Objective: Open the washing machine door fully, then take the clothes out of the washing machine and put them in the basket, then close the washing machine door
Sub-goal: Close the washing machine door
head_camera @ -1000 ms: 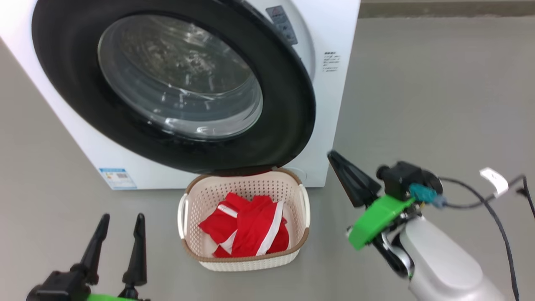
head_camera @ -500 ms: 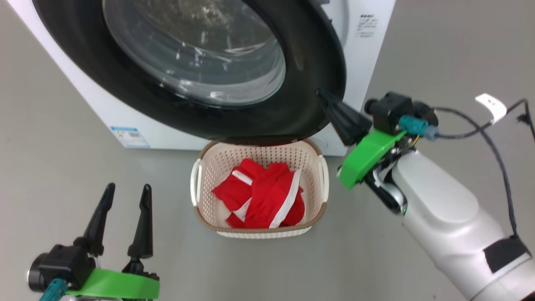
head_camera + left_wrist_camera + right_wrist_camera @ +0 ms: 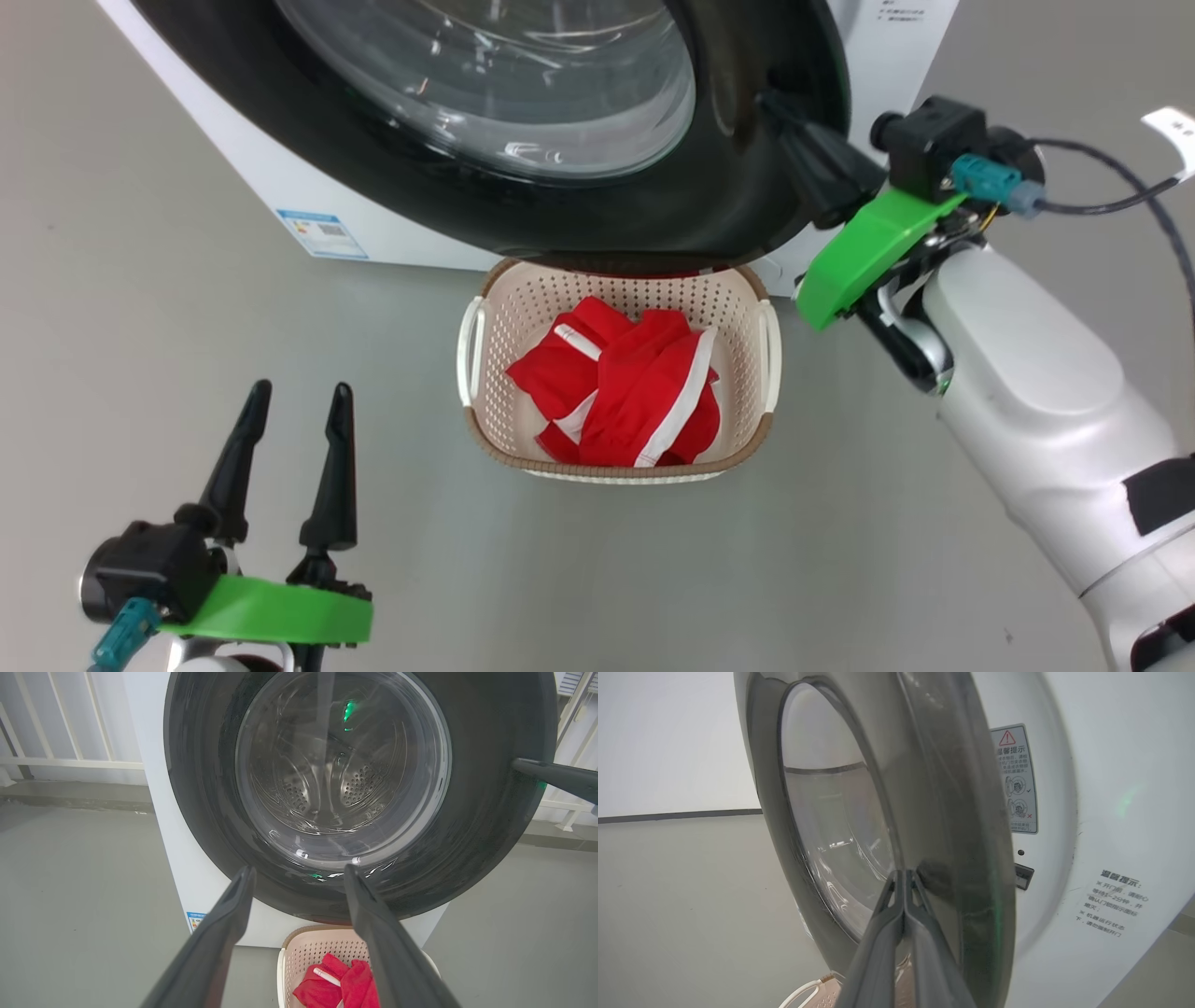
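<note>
Right gripper (image 3: 777, 103), jaws closed and empty, tips at washing machine door (image 3: 597, 219) rim's right edge; left gripper (image 3: 301, 392) open, well apart.

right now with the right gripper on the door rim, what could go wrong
1. The shut right gripper touches the glossy black rim of the washing machine door with only its fingertips, so they could slide off mid-push.
2. The door's lower edge hangs just above the far rim of the basket. The clearance is unclear, so the door might snag it.
</note>
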